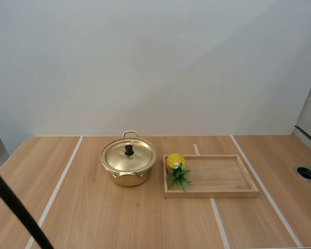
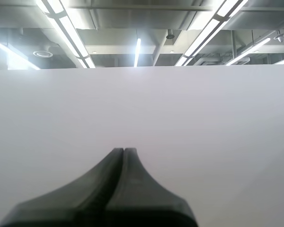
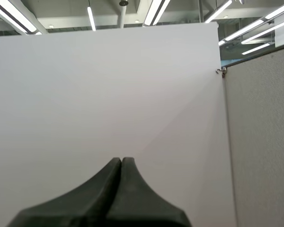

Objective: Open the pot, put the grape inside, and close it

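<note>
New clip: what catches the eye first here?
A shiny gold pot, lid on, stands on the table. Close to its right, a wooden tray holds a yellow fruit with green leaves at its left end. The left gripper and right gripper both have their jaws shut.

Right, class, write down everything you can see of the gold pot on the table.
The round, shiny gold metal pot stands upright on the pale wooden table, closed by its matching lid with a small black knob at the centre. Loop handles show at its far and near sides. It sits close to the left end of the shallow wooden tray.
</note>
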`<act>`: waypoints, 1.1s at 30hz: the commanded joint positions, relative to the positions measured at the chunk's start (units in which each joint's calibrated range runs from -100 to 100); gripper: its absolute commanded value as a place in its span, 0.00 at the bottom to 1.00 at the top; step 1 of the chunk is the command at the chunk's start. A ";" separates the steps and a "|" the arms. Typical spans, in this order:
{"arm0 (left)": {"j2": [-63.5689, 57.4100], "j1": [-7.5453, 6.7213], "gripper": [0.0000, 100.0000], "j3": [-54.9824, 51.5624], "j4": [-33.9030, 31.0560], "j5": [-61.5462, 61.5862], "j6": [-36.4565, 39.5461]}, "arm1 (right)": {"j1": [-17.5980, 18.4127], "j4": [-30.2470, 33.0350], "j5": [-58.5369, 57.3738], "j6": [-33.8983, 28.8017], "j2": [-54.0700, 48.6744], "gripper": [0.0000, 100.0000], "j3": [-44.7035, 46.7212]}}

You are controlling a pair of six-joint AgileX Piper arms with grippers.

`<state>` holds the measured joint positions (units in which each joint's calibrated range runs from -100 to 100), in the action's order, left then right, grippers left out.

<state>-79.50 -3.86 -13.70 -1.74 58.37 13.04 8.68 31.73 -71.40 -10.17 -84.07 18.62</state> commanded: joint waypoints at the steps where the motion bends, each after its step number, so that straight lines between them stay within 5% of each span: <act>1: -4.32 0.06 0.00 -7.47 -0.96 -8.82 0.65 | -1.17 0.36 11.25 -0.26 -5.46 0.00 7.39; 12: -14.20 0.06 0.00 -31.32 -6.21 -17.95 2.30 | -4.03 0.36 24.87 -1.08 -15.84 0.00 29.21; 24: -20.50 0.06 0.00 -49.56 -11.79 -27.76 7.75 | -10.25 0.02 35.39 -6.97 -15.93 0.00 44.50; 33: -20.50 0.96 0.00 -63.22 -11.79 -32.93 10.18 | -9.98 -0.09 42.51 -6.97 -15.93 0.00 57.72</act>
<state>-99.79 -3.55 -73.99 -13.26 27.30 21.28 -1.50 31.73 -30.65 -16.92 -99.66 73.84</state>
